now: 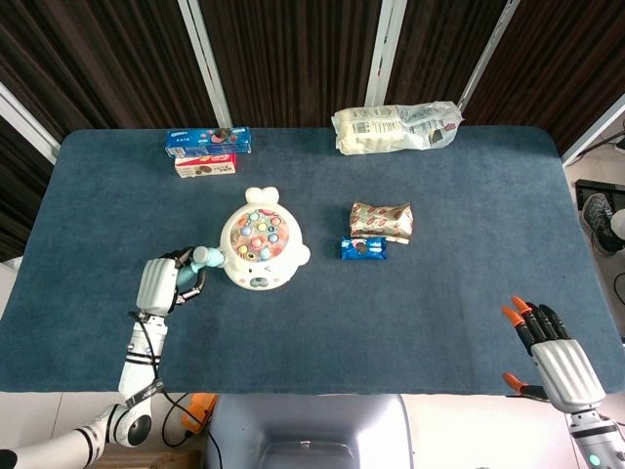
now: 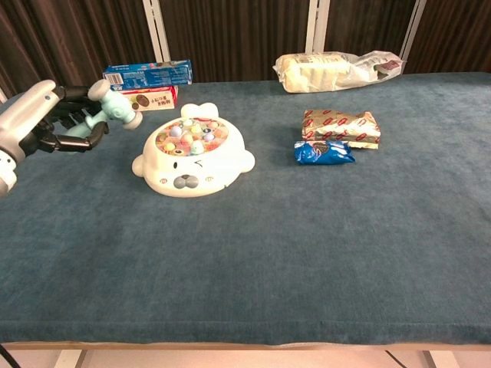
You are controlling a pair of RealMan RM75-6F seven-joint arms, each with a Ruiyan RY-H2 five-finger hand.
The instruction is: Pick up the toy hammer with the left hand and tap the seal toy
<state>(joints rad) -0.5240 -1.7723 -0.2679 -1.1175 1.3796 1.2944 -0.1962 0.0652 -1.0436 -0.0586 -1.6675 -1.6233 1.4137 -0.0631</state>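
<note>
Toy hammer: one, gripped by left hand; one seal toy.

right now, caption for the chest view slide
Left hand holds the toy hammer raised beside the seal toy.

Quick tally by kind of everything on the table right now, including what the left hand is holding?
Toys: 2, the seal toy and the toy hammer held by the left hand
Cookie boxes: 2, blue and red-and-white
Snack packets: 2, gold-and-red and small blue
Large pale bag: 1
Total: 7
</note>
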